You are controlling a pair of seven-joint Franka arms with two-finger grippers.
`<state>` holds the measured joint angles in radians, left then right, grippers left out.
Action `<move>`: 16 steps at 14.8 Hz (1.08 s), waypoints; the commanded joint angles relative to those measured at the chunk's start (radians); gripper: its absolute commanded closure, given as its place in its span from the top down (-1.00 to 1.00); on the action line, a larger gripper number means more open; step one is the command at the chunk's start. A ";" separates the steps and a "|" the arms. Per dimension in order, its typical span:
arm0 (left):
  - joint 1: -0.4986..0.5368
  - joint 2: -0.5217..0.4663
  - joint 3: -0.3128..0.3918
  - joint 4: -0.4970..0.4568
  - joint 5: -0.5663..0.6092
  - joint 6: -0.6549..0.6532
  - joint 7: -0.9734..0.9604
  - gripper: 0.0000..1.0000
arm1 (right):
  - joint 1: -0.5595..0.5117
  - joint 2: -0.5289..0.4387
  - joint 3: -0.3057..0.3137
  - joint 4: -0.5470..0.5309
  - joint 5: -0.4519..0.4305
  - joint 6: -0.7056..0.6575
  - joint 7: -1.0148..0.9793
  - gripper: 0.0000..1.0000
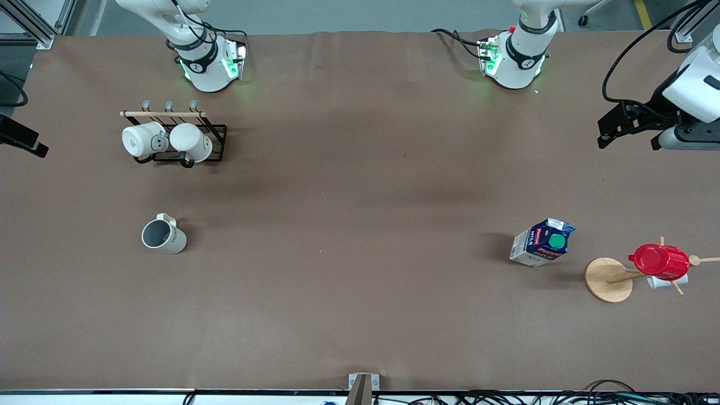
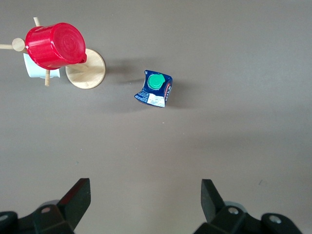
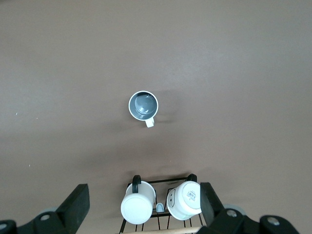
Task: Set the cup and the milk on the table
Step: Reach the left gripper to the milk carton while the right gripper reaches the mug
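Observation:
The cup [image 1: 163, 236], cream-white with a grey inside, stands upright on the brown table [image 1: 360, 169] toward the right arm's end; it also shows in the right wrist view [image 3: 143, 106]. The milk [image 1: 543, 243], a blue carton with a green cap, stands on the table toward the left arm's end and shows in the left wrist view [image 2: 155, 88]. My left gripper [image 1: 629, 140] is open and empty, high up and well apart from the milk; it shows in its own view [image 2: 145, 183]. My right gripper [image 3: 144, 187] is open and empty, high over the mug rack.
A black wire rack [image 1: 216, 143] with two white mugs [image 1: 169, 140] stands farther from the front camera than the cup. A mug tree with a round wooden base [image 1: 607, 279] holds a red cup [image 1: 658, 261] and a small white cup [image 1: 666, 281] beside the milk.

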<state>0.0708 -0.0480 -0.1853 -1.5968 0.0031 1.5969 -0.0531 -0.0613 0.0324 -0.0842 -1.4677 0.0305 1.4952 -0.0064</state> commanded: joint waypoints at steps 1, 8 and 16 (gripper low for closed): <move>0.003 -0.001 0.001 0.012 -0.003 -0.017 0.006 1.00 | -0.022 -0.006 0.015 -0.003 0.020 -0.006 -0.012 1.00; 0.004 0.098 0.001 0.008 0.006 0.044 0.001 1.00 | -0.023 -0.006 0.017 -0.003 0.022 -0.006 -0.012 1.00; -0.009 0.387 -0.011 0.001 0.103 0.314 0.062 1.00 | -0.020 0.099 0.020 -0.049 0.014 0.104 -0.123 1.00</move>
<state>0.0681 0.3075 -0.1903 -1.6173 0.0856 1.8966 -0.0125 -0.0612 0.0757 -0.0739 -1.4792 0.0327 1.5380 -0.0442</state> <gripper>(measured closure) 0.000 0.000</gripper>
